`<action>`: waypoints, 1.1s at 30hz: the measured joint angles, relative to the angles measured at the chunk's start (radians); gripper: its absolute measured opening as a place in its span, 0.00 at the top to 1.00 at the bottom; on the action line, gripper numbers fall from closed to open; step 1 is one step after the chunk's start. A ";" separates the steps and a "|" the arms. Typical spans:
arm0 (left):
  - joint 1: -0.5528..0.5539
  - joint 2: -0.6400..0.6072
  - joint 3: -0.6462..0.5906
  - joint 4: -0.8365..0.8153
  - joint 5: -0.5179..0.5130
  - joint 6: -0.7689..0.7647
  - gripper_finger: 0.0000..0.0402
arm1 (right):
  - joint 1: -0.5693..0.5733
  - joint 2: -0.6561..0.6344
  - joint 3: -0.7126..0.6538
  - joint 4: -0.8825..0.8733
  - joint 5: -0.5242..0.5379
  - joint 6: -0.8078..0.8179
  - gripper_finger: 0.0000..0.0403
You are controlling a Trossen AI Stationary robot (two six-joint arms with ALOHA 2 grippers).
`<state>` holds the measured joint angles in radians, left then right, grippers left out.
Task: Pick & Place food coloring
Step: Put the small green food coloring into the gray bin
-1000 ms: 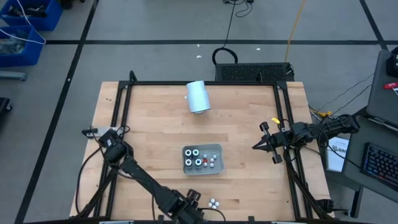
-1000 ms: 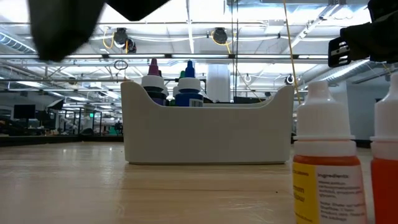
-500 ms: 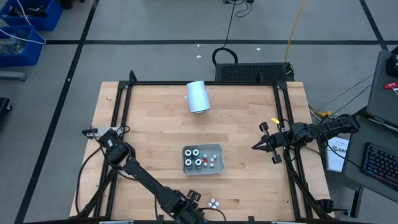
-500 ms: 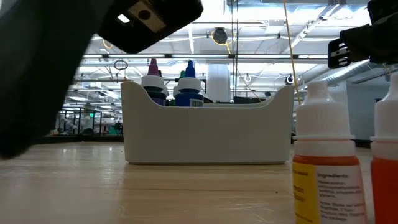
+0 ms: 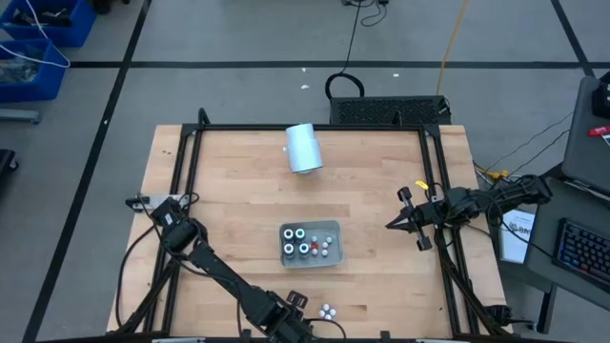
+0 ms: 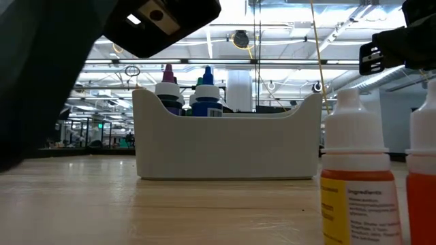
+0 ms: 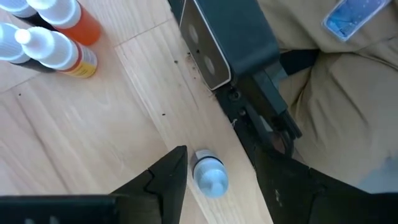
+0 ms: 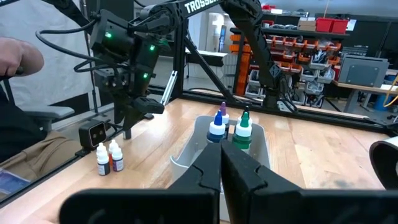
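Looking straight down, the high view cuts off the left gripper at the tabletop's near edge, so its jaws cannot be read there; about four white-capped food coloring bottles stand loose just beside it, and the grey tray at mid-table holds several more, four with teal-ringed tops and some smaller white ones too tiny to count surely. A pale-blue cylinder lies near the far edge. The right gripper waits at the right side, its jaws closed on nothing. In the low view, a dark blurred mass of the left arm hides the left third; the tray's wall covers all but the tops of about three bottles, and one orange bottle shows with a second cut off. The left wrist view shows its jaws open astride a single upright bottle, apparently not touching it; four more stand apart, partly cropped. The right wrist view counts at least three loose bottles and three in the tray.
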<state>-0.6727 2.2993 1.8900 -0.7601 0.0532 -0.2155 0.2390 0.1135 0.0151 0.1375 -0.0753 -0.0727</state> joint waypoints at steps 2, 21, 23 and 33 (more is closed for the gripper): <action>0.000 0.000 0.000 0.000 0.000 0.000 0.54 | 0.000 0.000 0.000 0.000 0.000 0.000 1.00; -0.001 -0.001 0.000 -0.013 0.013 -0.005 0.87 | 0.000 0.000 0.000 0.000 0.000 0.001 1.00; -0.001 -0.002 0.000 -0.013 0.018 -0.007 0.91 | 0.000 0.000 0.000 0.000 0.000 0.001 1.00; -0.002 -0.002 -0.002 -0.019 0.019 -0.003 0.94 | 0.000 0.000 0.000 0.000 0.000 0.001 1.00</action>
<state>-0.6743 2.2978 1.8885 -0.7795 0.0724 -0.2183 0.2390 0.1135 0.0151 0.1375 -0.0751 -0.0719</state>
